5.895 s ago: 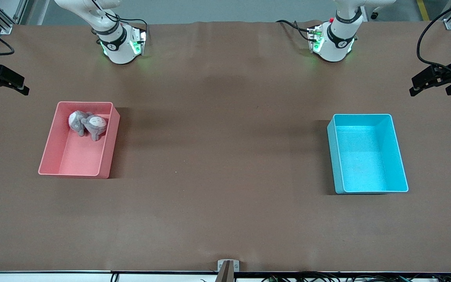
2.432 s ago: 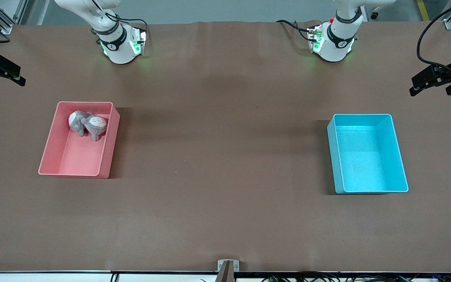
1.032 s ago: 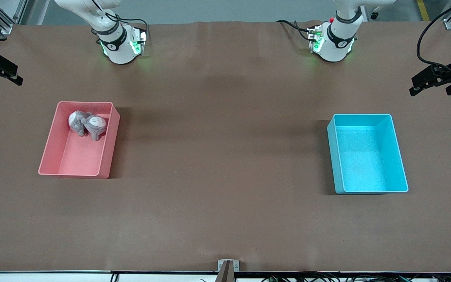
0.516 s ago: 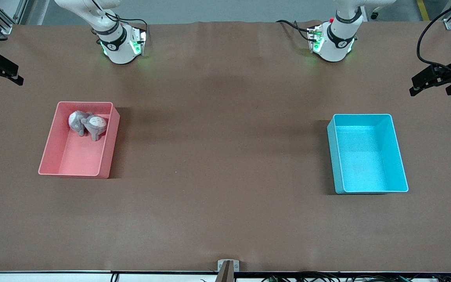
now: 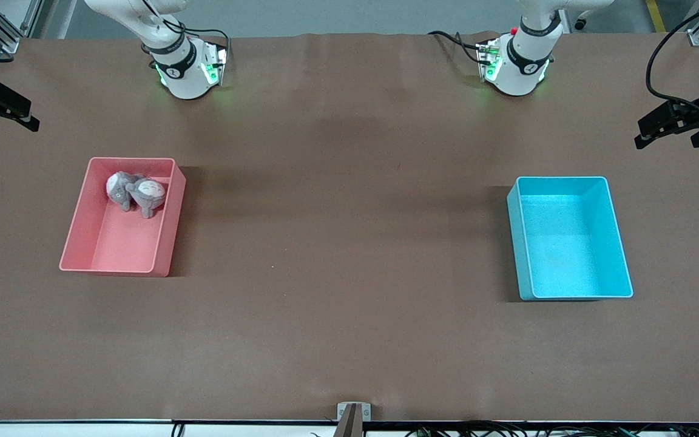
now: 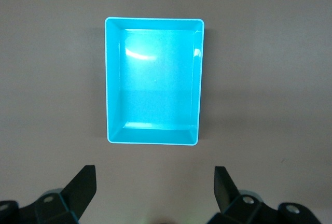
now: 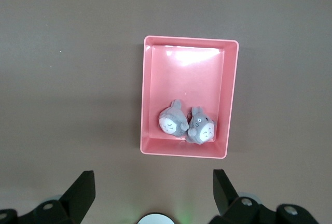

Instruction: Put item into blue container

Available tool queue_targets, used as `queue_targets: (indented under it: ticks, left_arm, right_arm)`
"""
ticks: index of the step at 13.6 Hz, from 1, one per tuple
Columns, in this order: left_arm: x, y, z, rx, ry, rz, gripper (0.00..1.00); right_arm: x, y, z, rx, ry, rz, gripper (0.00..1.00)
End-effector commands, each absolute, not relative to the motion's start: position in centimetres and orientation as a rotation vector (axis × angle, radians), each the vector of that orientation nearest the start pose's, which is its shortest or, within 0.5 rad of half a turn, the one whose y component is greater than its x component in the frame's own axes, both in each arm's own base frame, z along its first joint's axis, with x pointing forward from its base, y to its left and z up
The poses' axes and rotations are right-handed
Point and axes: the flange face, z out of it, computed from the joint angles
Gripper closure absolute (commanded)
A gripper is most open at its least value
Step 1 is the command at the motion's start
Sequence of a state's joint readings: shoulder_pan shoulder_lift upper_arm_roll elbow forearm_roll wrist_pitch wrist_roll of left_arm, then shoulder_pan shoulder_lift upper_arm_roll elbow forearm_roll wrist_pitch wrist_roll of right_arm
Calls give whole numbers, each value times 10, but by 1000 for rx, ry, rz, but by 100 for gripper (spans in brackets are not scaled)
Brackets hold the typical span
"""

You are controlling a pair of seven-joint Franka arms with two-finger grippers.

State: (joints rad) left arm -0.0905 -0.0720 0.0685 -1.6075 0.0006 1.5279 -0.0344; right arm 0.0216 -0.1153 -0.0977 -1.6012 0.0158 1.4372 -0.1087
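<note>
Nothing of the task is done yet, judging by how things lie. The blue container (image 5: 570, 238) sits empty on the brown counter (image 5: 349, 243), toward the left arm's end. Both grey plush toys (image 5: 136, 193) lie in the pink bin (image 5: 122, 216), well apart from the blue container, toward the right arm's end of the counter. They touch each other and sit in the part of the pink bin farthest from the front camera.

Everything is still to do: pick a toy out of the pink bin, carry it across the counter, and drop it into the blue container.

The left tool (image 6: 153, 195) hangs high over the counter just beside the blue container, its jaws spread wide and holding nothing. The right tool (image 7: 150, 195) hangs high over the counter beside the pink bin, also spread wide and empty. In the front view each tool shows at the outer edge of the counter, farther from that camera than its bin.

By count: one blue container, one pink bin, two plush toys, two arms with one tool each. Toys in the blue container: none.
</note>
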Motion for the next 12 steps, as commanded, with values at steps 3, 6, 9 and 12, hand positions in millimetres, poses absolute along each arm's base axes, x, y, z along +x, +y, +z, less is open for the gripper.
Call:
queue_targets:
  ticks: [3, 6, 9, 12]
  left_arm:
    - [526, -12, 648, -3163, 2, 11, 0]
    - [526, -11, 648, -3163, -1, 11, 0]
    - [526, -11, 648, -3163, -1, 11, 0]
    - [525, -11, 653, -3167, -5, -6, 0]
  right_arm:
    - [498, -39, 657, -3096, -42, 107, 0]
    - [498, -40, 657, -3097, -11, 108, 0]
    - [499, -37, 657, -3098, 36, 109, 0]
    - [499, -37, 657, -3097, 34, 102, 0]
